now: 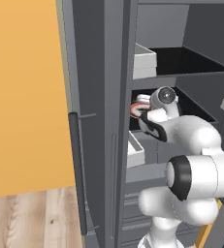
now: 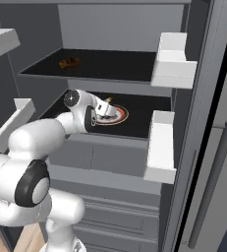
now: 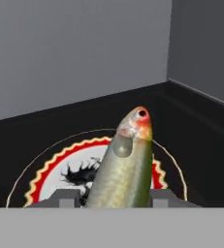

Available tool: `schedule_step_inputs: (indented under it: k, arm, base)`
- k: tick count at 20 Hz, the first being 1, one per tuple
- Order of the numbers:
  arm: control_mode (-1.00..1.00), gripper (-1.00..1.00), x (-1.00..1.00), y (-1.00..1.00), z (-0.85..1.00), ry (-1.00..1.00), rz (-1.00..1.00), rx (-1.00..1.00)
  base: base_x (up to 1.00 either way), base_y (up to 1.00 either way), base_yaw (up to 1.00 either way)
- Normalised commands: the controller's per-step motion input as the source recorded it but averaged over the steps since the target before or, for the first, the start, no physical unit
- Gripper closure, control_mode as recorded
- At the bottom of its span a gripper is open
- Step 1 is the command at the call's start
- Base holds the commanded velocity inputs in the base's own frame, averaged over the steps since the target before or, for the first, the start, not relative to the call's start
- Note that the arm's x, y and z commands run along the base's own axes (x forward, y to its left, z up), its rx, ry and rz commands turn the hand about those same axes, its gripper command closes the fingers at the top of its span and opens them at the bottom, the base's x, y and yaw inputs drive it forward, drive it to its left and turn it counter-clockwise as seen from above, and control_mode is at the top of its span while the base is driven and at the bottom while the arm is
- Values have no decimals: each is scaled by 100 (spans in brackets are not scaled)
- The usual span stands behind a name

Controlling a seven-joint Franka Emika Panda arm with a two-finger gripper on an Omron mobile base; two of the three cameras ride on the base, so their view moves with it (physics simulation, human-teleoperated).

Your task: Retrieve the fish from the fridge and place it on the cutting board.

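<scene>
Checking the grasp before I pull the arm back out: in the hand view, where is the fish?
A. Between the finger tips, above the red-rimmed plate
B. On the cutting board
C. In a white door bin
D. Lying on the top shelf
A: the fish rises between the gripper finger tips, with the red-rimmed plate on the black shelf behind it.

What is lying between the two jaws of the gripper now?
The fish lies between the jaws of the gripper, above the red-rimmed plate on the fridge shelf, as the hand view shows.
</scene>
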Motion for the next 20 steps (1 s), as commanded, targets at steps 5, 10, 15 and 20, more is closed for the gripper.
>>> schedule_step_inputs:
  k: [5,10,15,20]
  arm:
    - [-100,100,-74,0,25,2,1,0]
    - [-100,100,-22,0,28,12,2,11]
    - [-100,100,-40,0,45,23,3,5]
    - [-100,100,-66,0,13,27,0,0]
  base:
    - [0,0,0]
    - [0,0,0]
    - [0,0,0]
    - [0,0,0]
